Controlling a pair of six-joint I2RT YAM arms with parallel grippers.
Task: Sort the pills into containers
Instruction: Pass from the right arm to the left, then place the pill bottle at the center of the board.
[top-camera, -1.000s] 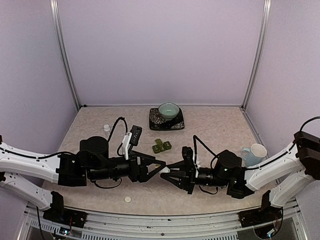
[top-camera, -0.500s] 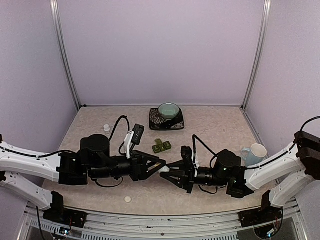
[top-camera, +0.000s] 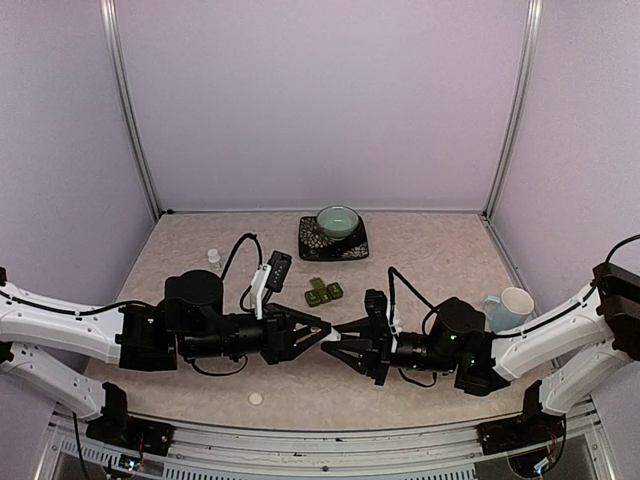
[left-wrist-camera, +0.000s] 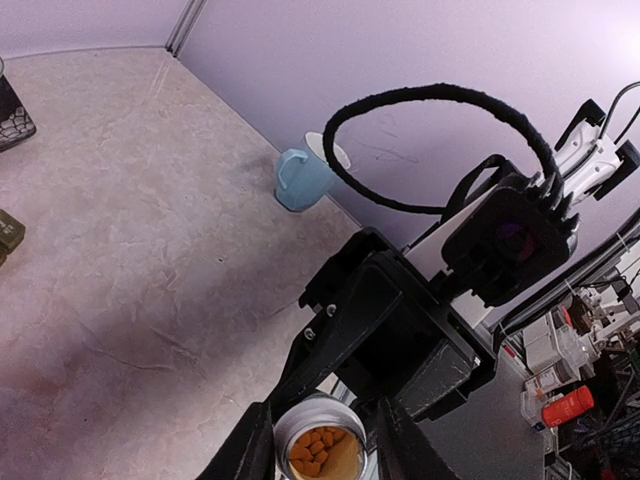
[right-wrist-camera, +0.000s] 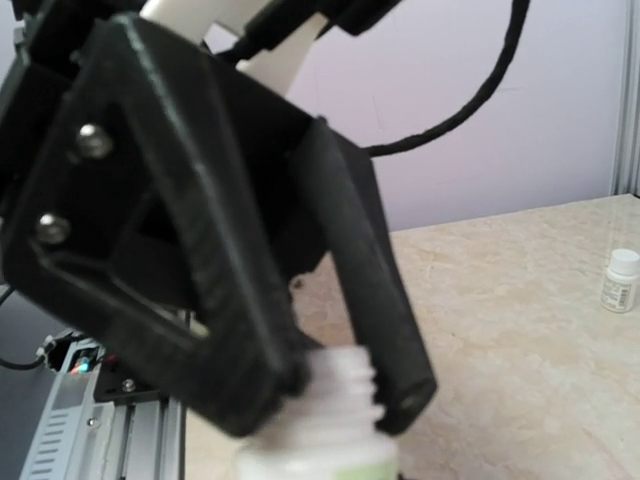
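Note:
A white pill bottle (top-camera: 331, 339) hangs in the air between my two grippers, high over the front middle of the table. Its mouth is uncapped, and orange pills (left-wrist-camera: 315, 452) show inside in the left wrist view. My left gripper (top-camera: 322, 335) is closing on the threaded neck (right-wrist-camera: 350, 385), with its fingers (right-wrist-camera: 380, 300) on either side of it. From the other side, my right gripper (top-camera: 340, 342) is shut on the bottle's body. The containers (top-camera: 323, 292), a dark green strip of small compartments, lie on the table just behind the grippers.
A teal bowl (top-camera: 338, 221) sits on a dark patterned plate (top-camera: 312, 245) at the back. A pale blue mug (top-camera: 510, 306) stands at the right. A small white bottle (top-camera: 213, 257) stands at the left. A white cap (top-camera: 256, 398) lies near the front edge.
My left gripper's fingers have drawn together around the neck of the bottle. Both arms have stayed almost where they were.

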